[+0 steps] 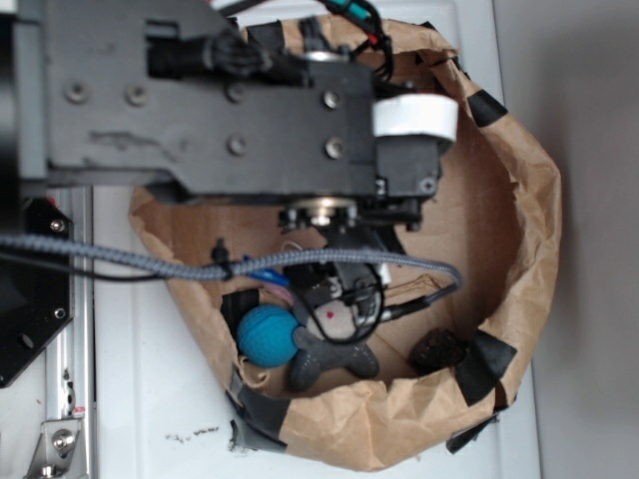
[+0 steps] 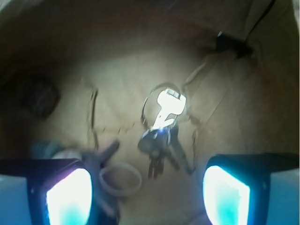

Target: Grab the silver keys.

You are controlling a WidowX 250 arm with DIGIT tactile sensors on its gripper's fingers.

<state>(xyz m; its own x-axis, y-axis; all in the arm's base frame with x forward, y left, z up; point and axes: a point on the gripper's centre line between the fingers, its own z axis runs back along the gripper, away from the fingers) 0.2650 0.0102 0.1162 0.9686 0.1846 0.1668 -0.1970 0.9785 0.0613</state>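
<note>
Glowing fingertips [image 2: 68, 197] of my end effector [image 2: 147, 194] fill the lower corners of the wrist view, spread wide apart and pinching nothing. Between and beyond them, toward twelve o'clock, the silver keys [image 2: 161, 126] lie on the floor of the brown paper bag [image 1: 519, 230]. At eight o'clock from the keys sits a white cord loop [image 2: 120, 179], just beside them.
</note>
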